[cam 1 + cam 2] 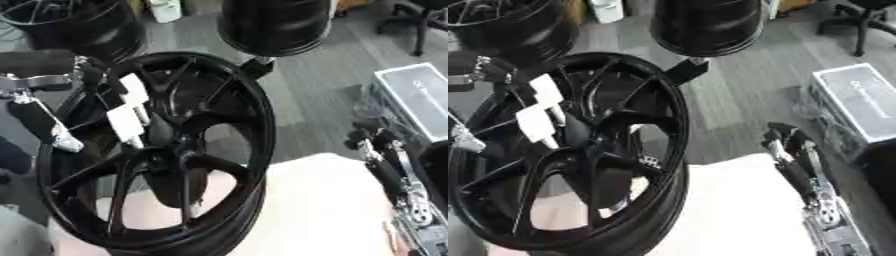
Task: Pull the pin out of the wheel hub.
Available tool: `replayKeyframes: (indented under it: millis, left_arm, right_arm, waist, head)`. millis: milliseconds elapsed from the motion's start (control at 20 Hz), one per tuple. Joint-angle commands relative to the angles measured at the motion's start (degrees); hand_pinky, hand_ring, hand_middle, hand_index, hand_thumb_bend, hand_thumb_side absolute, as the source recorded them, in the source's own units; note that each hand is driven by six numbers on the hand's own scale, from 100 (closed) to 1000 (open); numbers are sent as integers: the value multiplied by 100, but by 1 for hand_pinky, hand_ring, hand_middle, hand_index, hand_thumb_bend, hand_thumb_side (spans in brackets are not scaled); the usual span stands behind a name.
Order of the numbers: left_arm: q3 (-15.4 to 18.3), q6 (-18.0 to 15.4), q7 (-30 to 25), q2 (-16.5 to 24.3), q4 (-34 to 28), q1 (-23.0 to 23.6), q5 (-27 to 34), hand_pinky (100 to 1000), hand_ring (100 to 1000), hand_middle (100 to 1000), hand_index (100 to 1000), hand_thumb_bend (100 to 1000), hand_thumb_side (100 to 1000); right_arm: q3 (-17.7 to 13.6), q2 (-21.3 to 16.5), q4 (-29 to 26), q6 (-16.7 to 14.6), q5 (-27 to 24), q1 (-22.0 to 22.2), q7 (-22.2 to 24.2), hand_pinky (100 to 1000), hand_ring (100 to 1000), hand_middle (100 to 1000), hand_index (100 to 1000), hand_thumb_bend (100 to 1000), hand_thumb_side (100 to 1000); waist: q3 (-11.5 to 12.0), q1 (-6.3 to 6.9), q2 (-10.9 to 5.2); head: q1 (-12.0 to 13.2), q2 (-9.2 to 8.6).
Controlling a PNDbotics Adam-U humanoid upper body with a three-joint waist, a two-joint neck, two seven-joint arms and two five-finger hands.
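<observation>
I hold the left robot hand [122,107] at the left rim of the wheel hub [232,95], fingers partly open; the pin itself I cannot make out. The hub lies face up at the tabletop [324,210] left edge. Risk: an off-axis pull tips the hub. The right robot hand [785,142], fingers relaxed, braces nothing.

wheel hub [188,165]: glossy black alloy rim with curved spokes, lying on its barrel, its open face turned up toward the camera, its lower rim against a pale surface
pin: cannot be made out with certainty among the spokes near the hub's centre
</observation>
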Motion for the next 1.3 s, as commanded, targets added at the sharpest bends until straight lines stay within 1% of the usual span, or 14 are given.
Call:
replayKeyframes:
  millis: [50,100,300,350,700,900,1100,1150,1300]
  left_arm:
    - [54,-912,-836,20,77,-136,-87,544,455,713,844,645,431]
    - [44,-934,-848,2,95,-141,-99,542,454,710,841,637,425]
    - [-9,-1050,-971,-57,137,-140,-106,538,449,691,823,580,355]
    - [-26,-1087,-1023,-67,141,-137,-96,537,447,684,817,550,323]
    - [-89,-1326,-1414,-90,96,-134,79,519,422,647,792,443,188]
    - [-167,-1468,-1481,-85,76,-117,96,507,406,617,768,380,112]
    - [-196,-1583,-1485,-105,107,-101,71,495,384,567,724,336,100]
    - [-198,-1601,-1485,-109,114,-100,81,504,381,543,702,311,100]
    - [-163,-1598,-1485,-124,116,-101,170,497,347,463,627,276,100]
  right_arm:
    - [-3,-109,-68,-13,-16,-59,36,681,612,588,749,100,554]
    - [-2,-108,-66,-13,-18,-63,38,681,612,588,749,100,554]
    - [-3,-105,-62,-15,-22,-78,44,681,612,588,749,100,555]
    - [-2,-105,-62,-15,-24,-82,46,681,612,588,749,100,554]
    - [-6,-104,-57,-20,-31,-92,52,682,612,588,749,100,553]
    - [-9,-105,-57,-23,-36,-98,56,682,612,587,749,100,553]
    - [-9,-105,-52,-21,-39,-98,60,682,612,587,749,100,553]
    - [-9,-105,-51,-20,-40,-98,59,682,612,587,749,100,553]
    - [-11,-104,-49,-21,-41,-97,59,681,612,587,749,100,553]
  waist:
    - [-19,-19,-82]
    - [-24,-18,-80]
    - [-40,-12,-71]
    - [-45,-11,-70]
    - [-56,-8,-72]
    - [-61,-7,-72]
    - [-59,-10,-72]
    - [-59,-11,-71]
    - [-56,-15,-71]
  head:
    - [11,-101]
    - [13,-103]
    - [19,-102]
    - [19,-101]
    - [8,-104]
    - [-4,-113]
    - [-13,-118]
    - [-13,-118]
    - [-17,-118]
